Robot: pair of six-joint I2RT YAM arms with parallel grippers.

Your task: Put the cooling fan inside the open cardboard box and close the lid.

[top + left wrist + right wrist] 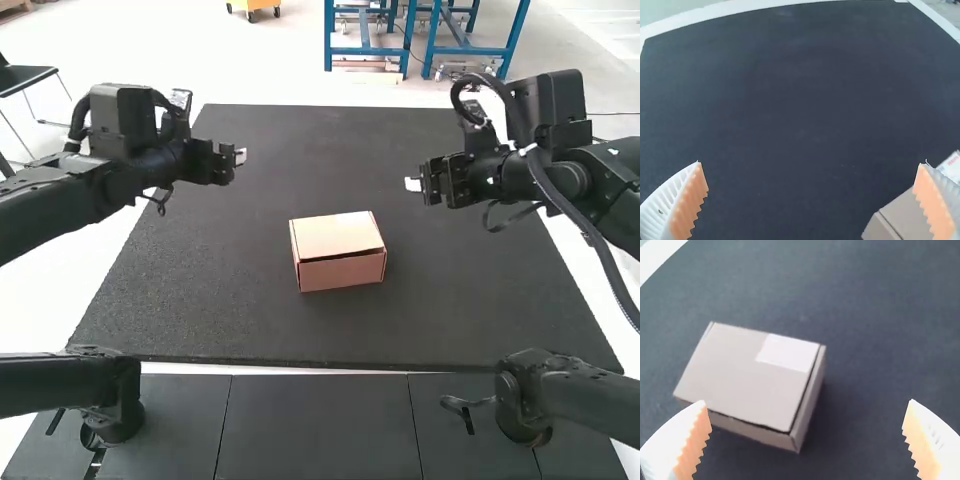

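The small brown rectangular cardboard box [337, 250] stands upright with its lid [747, 375] folded down flat and shut, a paler rectangular patch on the lid's top face, resting near the centre of the black textured mat [250, 200], turned slightly askew to the mat's edges.

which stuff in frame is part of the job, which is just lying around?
Job: cardboard box, lid shut; left gripper and right gripper, jaws open, one to each side of it.
Lying about: black mat under the box.
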